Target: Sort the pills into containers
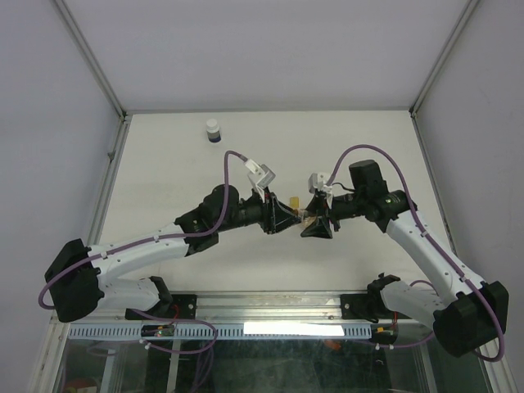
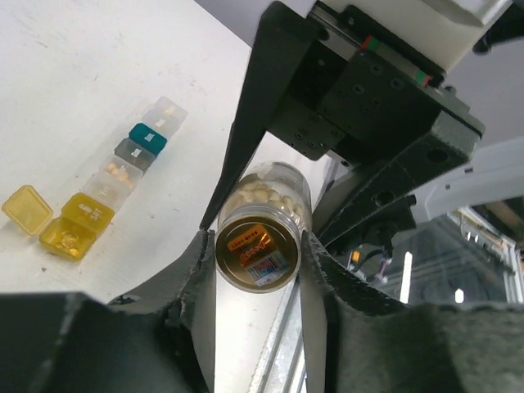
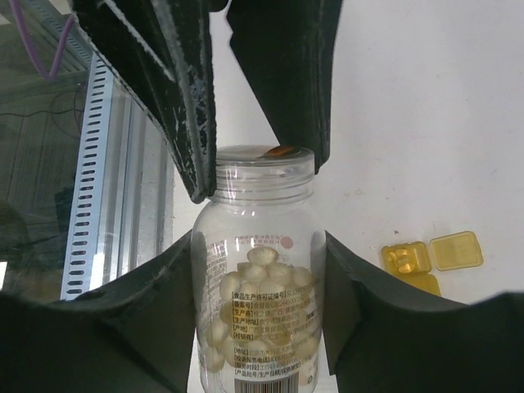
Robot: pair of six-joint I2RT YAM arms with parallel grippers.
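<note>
A clear pill bottle [image 3: 258, 311], part full of pale pills, hangs in the air between both grippers. My right gripper [image 3: 258, 282] is shut on its body. My left gripper [image 2: 255, 246] is shut on its gold cap [image 2: 256, 252]; its fingers [image 3: 192, 98] show above the bottle's neck in the right wrist view. In the top view the grippers meet at mid-table, left [image 1: 282, 217] and right [image 1: 315, 223]. The containers [image 2: 123, 173] lie on the table as a strip. The yellow end compartment [image 2: 72, 229] is open with pills inside, its lid [image 2: 27, 209] folded out. It also shows in the right wrist view [image 3: 408, 259].
A small white-capped, dark-bottomed bottle [image 1: 213, 131] stands near the back edge of the table, left of centre. A metal rail [image 1: 270, 304] runs along the near edge by the arm bases. White walls enclose the left, right and back.
</note>
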